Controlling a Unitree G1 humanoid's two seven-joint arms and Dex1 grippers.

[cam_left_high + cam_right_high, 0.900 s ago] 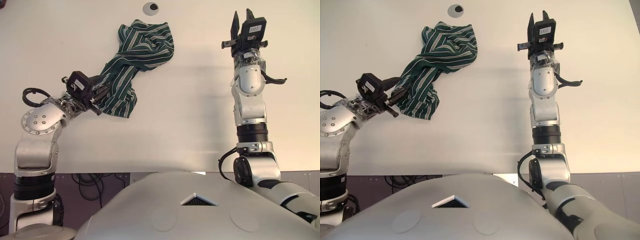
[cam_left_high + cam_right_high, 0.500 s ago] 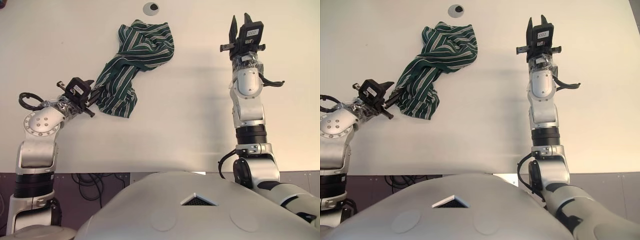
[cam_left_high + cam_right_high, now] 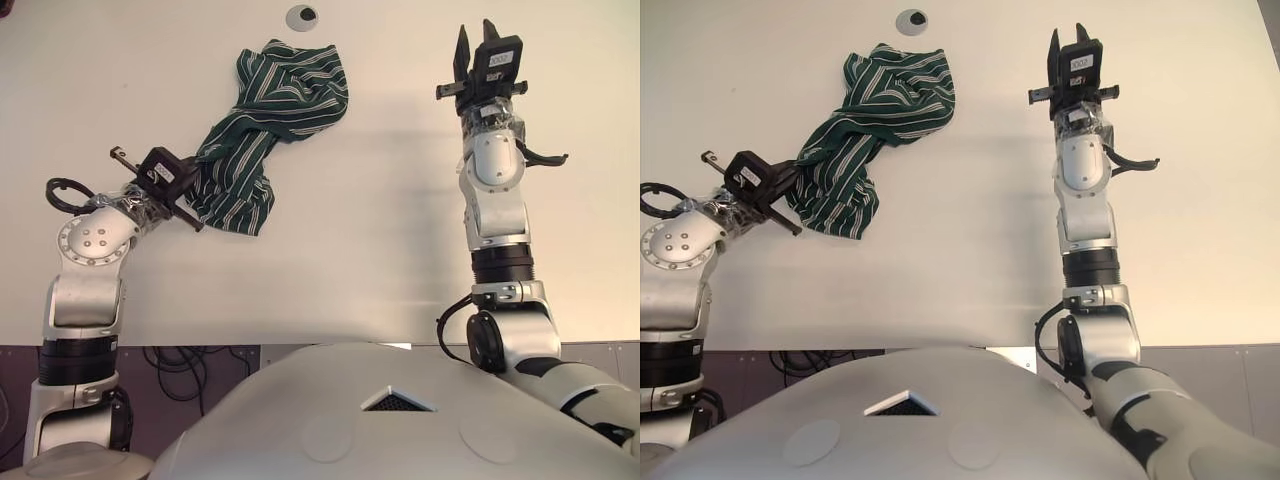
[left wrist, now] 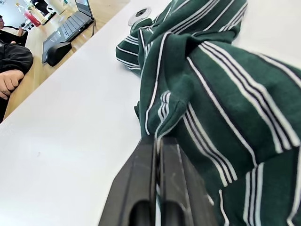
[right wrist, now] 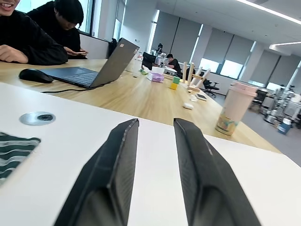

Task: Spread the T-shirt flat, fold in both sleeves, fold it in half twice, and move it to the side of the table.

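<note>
We note the left gripper nearest, at the left of the table. Its fingers are pressed together, pinching a fold at the near edge of the T-shirt. The shirt lies crumpled, trailing away toward a round cable port. Farther right, the right gripper hangs above the table, fingers spread, holding nothing.

arms silver | cables black | right tool black, 1 white tag, print unclear
</note>
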